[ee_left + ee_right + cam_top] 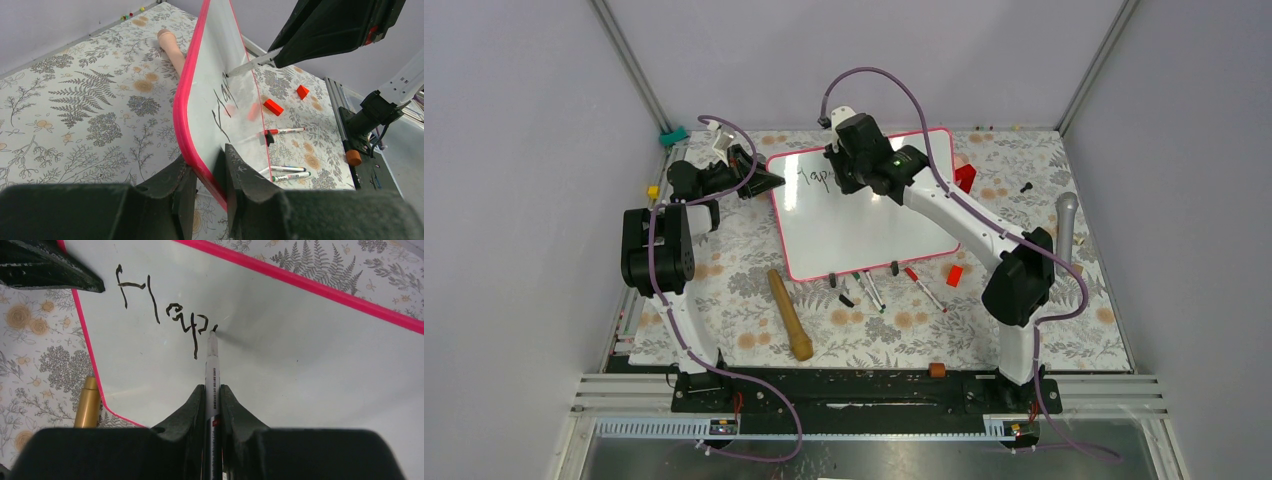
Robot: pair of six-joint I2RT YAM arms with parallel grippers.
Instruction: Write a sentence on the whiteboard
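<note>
The whiteboard (864, 225), glossy white with a pink-red frame, is held tilted up off the floral table. My left gripper (206, 170) is shut on its pink edge (186, 105) at the board's far left corner (774, 180). My right gripper (212, 395) is shut on a white marker (212, 370), its black tip touching the board just after the last letter. The sentence (165, 307) reads "Hap" in black, with a new stroke starting at the tip. It also shows in the top view (816, 178) and the left wrist view (222, 102).
A wooden rolling pin (789, 313) lies near the board's front left corner. Several markers (871, 290) and a red-capped marker (924, 287) lie along the board's near edge. Red blocks (954, 275) (965, 177) sit to the right. A grey handle (1064, 225) lies far right.
</note>
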